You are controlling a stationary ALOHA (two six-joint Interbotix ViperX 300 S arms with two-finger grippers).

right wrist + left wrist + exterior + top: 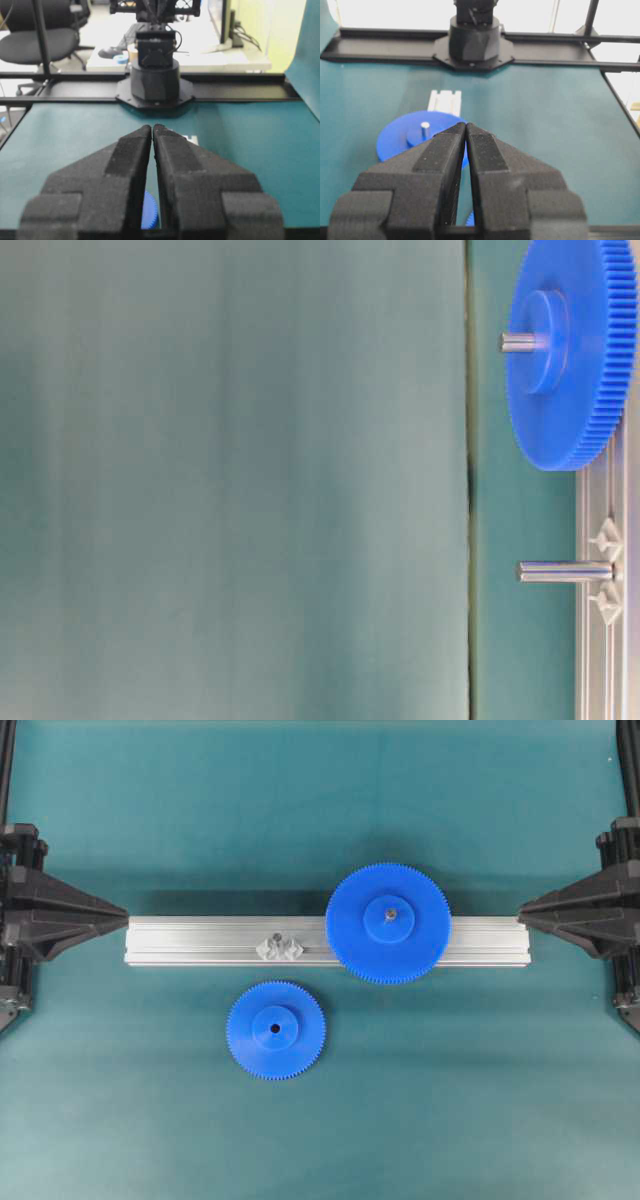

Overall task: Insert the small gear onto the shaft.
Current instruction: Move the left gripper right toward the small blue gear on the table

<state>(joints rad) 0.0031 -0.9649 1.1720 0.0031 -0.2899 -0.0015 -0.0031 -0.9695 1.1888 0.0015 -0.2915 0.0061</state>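
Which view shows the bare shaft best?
The table-level exterior view: the shaft appears side-on along its whole length, standing out from the aluminium rail. The overhead view looks down its axis, so only its bracket reads. In both wrist views the shut tools block it.

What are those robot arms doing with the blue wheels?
Nothing yet. The left gripper and right gripper wait shut at the ends of the metal rail, holding nothing. The small gear lies on the mat, apart from the bare shaft. The bigger gear already sits on its own pin.
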